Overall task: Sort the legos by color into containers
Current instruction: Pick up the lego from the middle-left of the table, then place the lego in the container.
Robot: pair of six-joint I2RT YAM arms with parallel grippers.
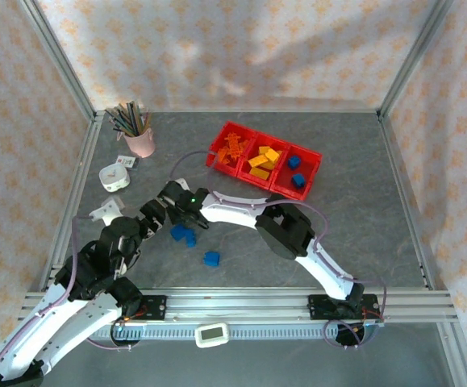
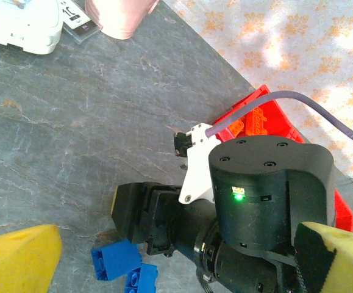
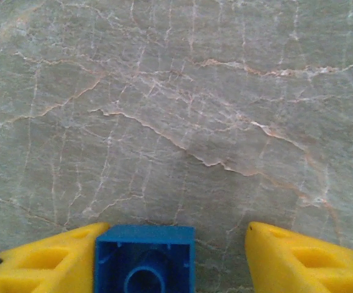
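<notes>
Straddling a blue brick [image 3: 144, 256] with the right gripper [image 3: 176, 235], half open: brick against one jaw, gap to the other. Sits left of tabletop [image 1: 362, 242] centre, toward the near edge; red bins [image 1: 265, 157] far-right. Left gripper [image 2: 181, 232] wide, empty, close by.

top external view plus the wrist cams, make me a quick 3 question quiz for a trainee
1. True or false: the right gripper has a blue brick between its fingers, on the table.
2. In the top view, which colour lies in the rightmost bin of the containers? A orange, B yellow, C blue.
3. Fill in: the pink cup holds ___.

Key: 1 true; 2 C; 3 pencils.
</notes>
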